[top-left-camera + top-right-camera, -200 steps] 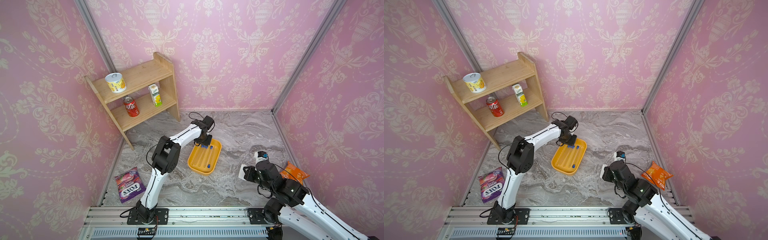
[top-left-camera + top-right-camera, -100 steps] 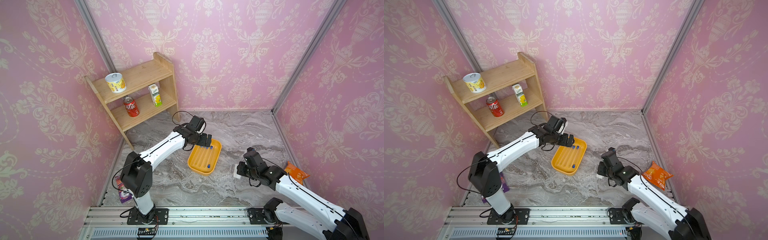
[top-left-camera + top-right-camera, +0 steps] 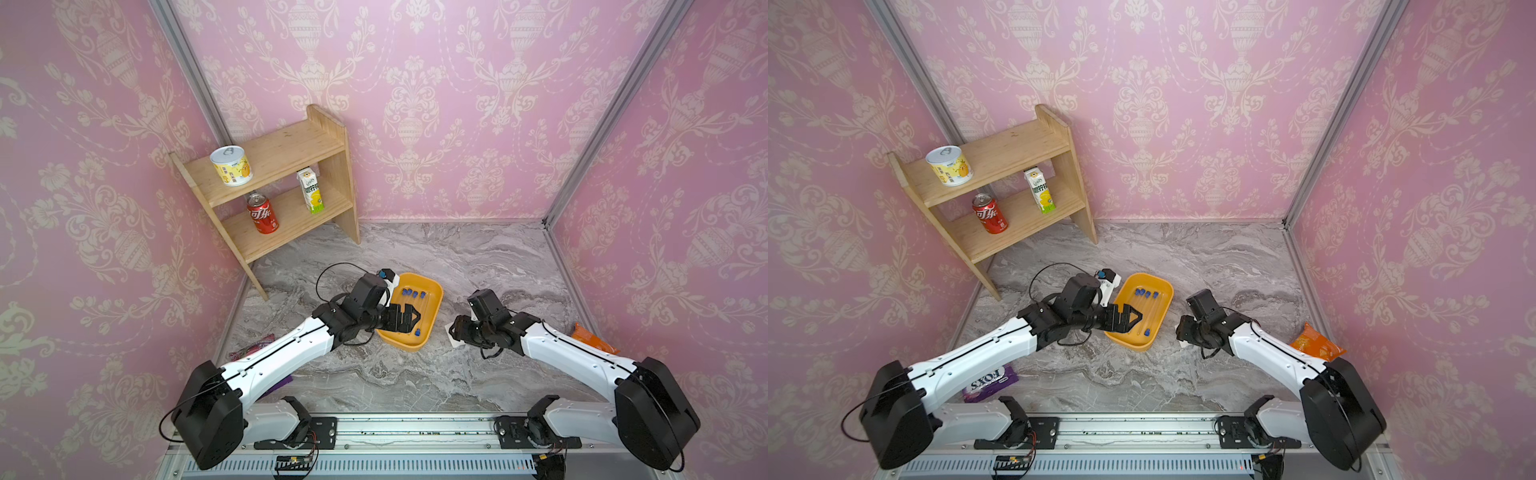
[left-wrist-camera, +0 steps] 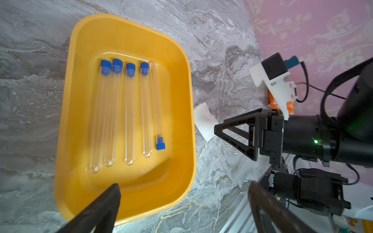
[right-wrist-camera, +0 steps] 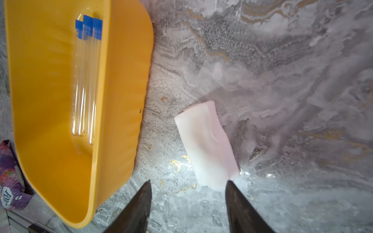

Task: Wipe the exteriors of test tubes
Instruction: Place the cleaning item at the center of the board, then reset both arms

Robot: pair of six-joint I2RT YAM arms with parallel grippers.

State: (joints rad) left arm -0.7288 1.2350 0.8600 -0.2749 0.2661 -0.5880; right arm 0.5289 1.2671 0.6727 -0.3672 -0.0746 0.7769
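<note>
Five test tubes (image 4: 129,113): lying side by side in yellow tray (image 4: 66,105), mid-surface (image 5: 282,80); four blue caps at the far end, rightmost tube reversed. Left jaws: spread wide, empty, above the tray's near left part. Right jaws: parted, gripping nothing, at the end of white pad (image 5: 207,143), which lies just right of the tray.

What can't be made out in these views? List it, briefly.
Test tubes, right wrist view: blurred; the yellow tray wall hides some.
White pad, a top view: mostly under the right arm.
Purple candy bag, a top view: largely under the left arm.
Left fingers, left wrist view: cut off by the edge.
</note>
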